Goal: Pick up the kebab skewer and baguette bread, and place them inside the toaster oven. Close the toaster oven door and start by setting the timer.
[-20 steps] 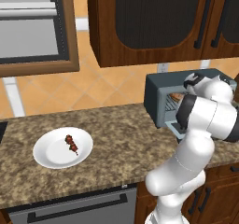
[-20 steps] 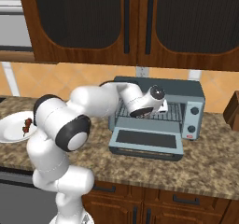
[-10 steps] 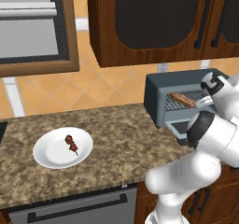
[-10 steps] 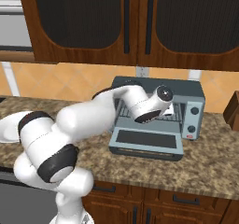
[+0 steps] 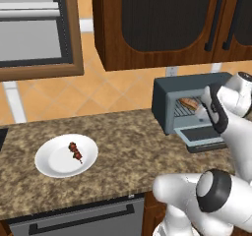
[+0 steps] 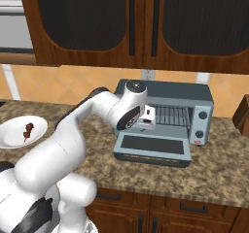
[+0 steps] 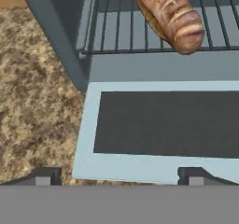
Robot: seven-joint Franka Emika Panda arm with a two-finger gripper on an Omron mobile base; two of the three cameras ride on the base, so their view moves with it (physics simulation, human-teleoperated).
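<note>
In the hand view the baguette bread runs off the top edge, so its far end is cut off. The wire rack under it also leaves that view at the top and right. The toaster oven door lies flat and is cut by the right edge.

In the left base view the robot's arm covers the right part of the toaster oven, hiding its knobs. In the right base view the wrist hides the left part of the oven's mouth. The kebab skewer on the white plate is too small to count its chunks.
</note>
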